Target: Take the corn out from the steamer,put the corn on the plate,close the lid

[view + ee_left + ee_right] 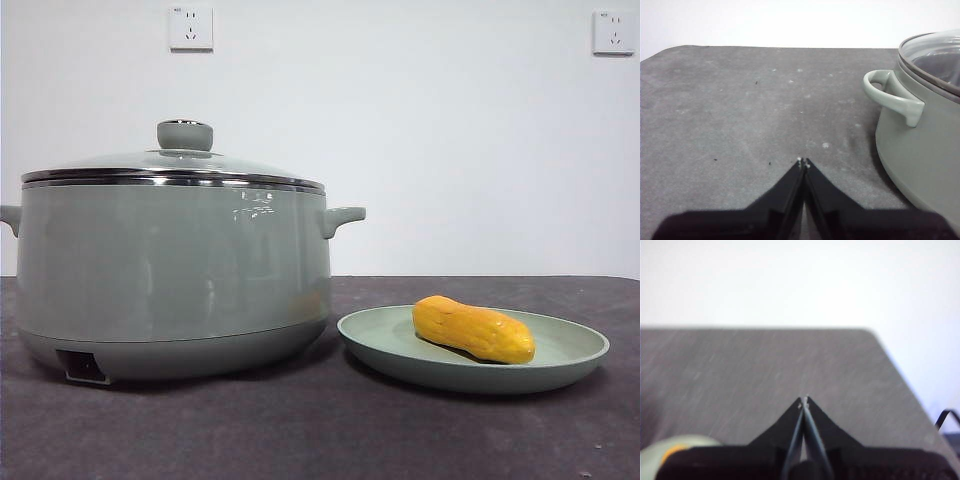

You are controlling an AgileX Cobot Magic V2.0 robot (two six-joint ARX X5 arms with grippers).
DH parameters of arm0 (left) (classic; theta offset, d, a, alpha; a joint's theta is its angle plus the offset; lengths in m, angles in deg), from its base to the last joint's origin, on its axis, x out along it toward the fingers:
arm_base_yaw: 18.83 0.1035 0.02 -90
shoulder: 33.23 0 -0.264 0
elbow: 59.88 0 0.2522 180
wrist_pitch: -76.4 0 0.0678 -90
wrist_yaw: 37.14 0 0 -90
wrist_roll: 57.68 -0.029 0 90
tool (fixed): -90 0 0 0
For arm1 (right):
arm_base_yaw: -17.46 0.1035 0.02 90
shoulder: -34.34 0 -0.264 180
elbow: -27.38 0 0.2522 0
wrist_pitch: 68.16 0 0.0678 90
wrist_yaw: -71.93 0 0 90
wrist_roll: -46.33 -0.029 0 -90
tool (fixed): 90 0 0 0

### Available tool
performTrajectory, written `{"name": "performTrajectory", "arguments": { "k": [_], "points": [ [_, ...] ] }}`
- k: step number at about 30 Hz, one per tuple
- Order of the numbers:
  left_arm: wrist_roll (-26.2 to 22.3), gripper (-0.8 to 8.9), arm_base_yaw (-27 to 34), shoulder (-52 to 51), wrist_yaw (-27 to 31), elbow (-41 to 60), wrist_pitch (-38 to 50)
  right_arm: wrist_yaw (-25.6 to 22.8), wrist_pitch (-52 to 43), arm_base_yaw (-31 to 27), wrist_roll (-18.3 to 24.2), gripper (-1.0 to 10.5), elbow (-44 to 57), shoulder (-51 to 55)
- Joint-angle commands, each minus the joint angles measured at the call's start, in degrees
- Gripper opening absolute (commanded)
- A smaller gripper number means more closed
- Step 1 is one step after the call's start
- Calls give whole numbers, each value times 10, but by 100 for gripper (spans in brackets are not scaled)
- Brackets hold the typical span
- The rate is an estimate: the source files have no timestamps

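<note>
The sage-green steamer (175, 275) stands on the left of the table with its glass lid (175, 165) resting on it, green knob on top. To its right, the yellow-orange corn (473, 329) lies on the shallow green plate (560, 372). In the left wrist view my left gripper (803, 162) is shut and empty over the bare mat, apart from the steamer (920, 135) and its side handle (892, 96). My right gripper (804, 400) is shut and empty too, with the plate (655, 452) and a sliver of the corn (672, 451) just showing beside it. Neither arm appears in the front view.
A dark grey mat (300, 430) covers the table. The white wall behind carries two sockets (191, 27). The mat's far edge and rounded corner (867, 332) show in the right wrist view.
</note>
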Motion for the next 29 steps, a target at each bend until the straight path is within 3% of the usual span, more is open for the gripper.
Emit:
{"name": "performTrajectory", "arguments": {
  "k": [1,7,16,27,29],
  "points": [
    [-6,-3,2,-2,0,8,2,15,-65,-30,4,2,57,35],
    [-6,-3,2,-2,0,8,2,26,-132,-66,-38,2,178,101],
    [-6,-3,2,-2,0,8,2,27,-135,-76,-82,2,325,198],
    [-6,-3,2,-2,0,8,2,29,-184,-76,-80,2,395,221],
    [-6,-3,2,-2,0,8,2,50,-209,-76,-70,2,406,221]
  ]
}}
